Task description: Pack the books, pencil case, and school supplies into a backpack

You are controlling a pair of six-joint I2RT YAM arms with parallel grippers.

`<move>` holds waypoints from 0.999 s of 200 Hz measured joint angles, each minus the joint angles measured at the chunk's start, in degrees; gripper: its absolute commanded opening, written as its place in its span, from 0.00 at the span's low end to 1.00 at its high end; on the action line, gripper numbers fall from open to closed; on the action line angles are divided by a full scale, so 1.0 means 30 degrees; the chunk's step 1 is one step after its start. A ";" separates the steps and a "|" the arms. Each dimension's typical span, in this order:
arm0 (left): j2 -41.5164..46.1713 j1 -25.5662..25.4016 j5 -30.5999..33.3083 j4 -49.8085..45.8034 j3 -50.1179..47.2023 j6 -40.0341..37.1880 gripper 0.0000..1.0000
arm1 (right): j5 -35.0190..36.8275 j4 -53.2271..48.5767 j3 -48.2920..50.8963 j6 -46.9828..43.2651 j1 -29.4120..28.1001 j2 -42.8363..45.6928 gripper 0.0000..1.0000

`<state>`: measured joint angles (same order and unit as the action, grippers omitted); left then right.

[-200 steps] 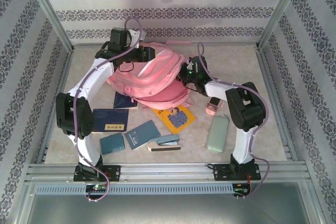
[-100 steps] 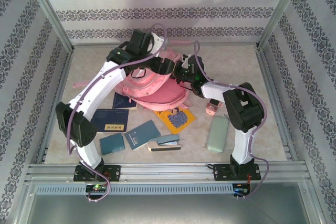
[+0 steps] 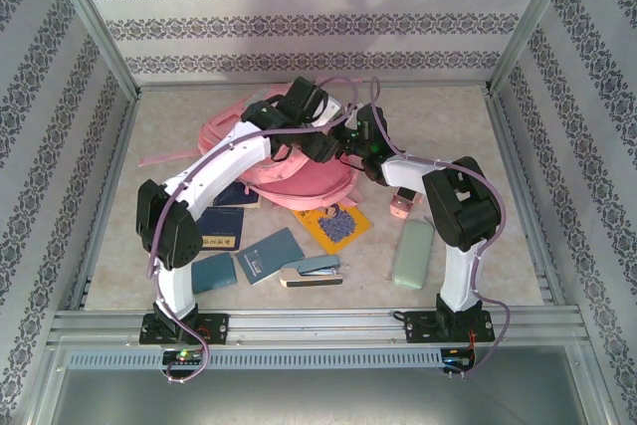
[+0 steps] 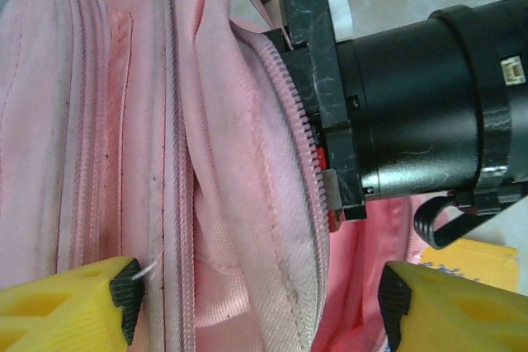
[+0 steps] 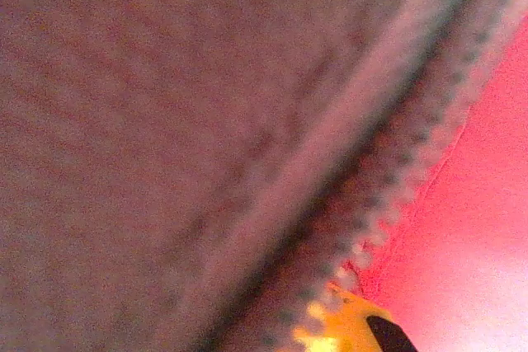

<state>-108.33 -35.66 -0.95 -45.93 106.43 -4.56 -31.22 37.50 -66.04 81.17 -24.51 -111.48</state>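
Desk: pale marbled desk (image 3: 448,116) with patterned panels on three sides.
Backpack: the large pink fabric backpack (image 3: 309,184) lies at the far middle of the desk, with both arms reaching onto it. The left wrist view shows its seams and a zipper line up close (image 4: 99,121).
Left gripper: the left gripper (image 3: 320,144) is over the backpack's right part. In its wrist view (image 4: 260,302) the yellow fingers (image 4: 66,307) show the jaws apart, one on either side of a fold of pink cloth. Cannot tell whether they touch the cloth.
Right gripper: the right gripper (image 3: 348,141) is at the backpack's right edge, just beside the left gripper. Its jaws are together, clamped on the backpack's zipper edge. Its own view shows blurred pink cloth, zipper teeth and one yellow fingertip (image 5: 346,331).
Books: all lie flat on the desk, outside the backpack.
- Navy blue book with a yellow label (image 3: 211,229), near the left arm.
- Second navy blue book (image 3: 237,194), partly under the backpack's near edge.
- Yellow book with a cartoon picture (image 3: 335,224), at the backpack's near edge.
- Two small teal books (image 3: 211,272) (image 3: 269,255), side by side.
Stapler: the small stapler with a blue top and beige base (image 3: 311,269) lies just beside the right teal book.
Pencil case: the pale grey-green oblong pouch (image 3: 413,253) lies on the desk by the right arm, well apart from the backpack.
Other: a small pink-and-white object (image 3: 402,203) sits near the pouch's far end.
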 measured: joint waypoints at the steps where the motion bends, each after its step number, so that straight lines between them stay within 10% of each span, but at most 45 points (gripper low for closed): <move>1: -0.0007 -0.0007 0.0036 -0.0007 0.0000 0.0007 0.63 | 0.0000 0.0015 0.0000 0.0007 0.0000 0.0000 0.00; 54: -0.0342 -0.0160 0.2288 0.0000 0.0284 -0.0619 0.17 | 0.0007 0.0160 0.0007 0.0291 0.0007 0.0000 0.00; 111: -0.0350 -0.0109 0.2696 -0.0153 0.0612 -0.0867 0.00 | 0.0182 0.0066 0.0313 0.0015 0.0015 0.0379 0.01; 160: -0.0809 0.1078 0.2280 -0.0605 0.2929 -0.0656 0.00 | 0.1982 -0.3861 0.1610 -0.3534 0.0270 0.4685 0.53; 200: -0.0918 0.3475 0.1392 -0.0415 0.5945 0.0168 0.00 | 0.4510 -0.8255 0.1698 -0.7446 0.0517 0.8750 0.76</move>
<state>-111.09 -25.23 3.22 -47.18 124.27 -4.05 -17.69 12.73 -60.95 58.83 -22.96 -85.23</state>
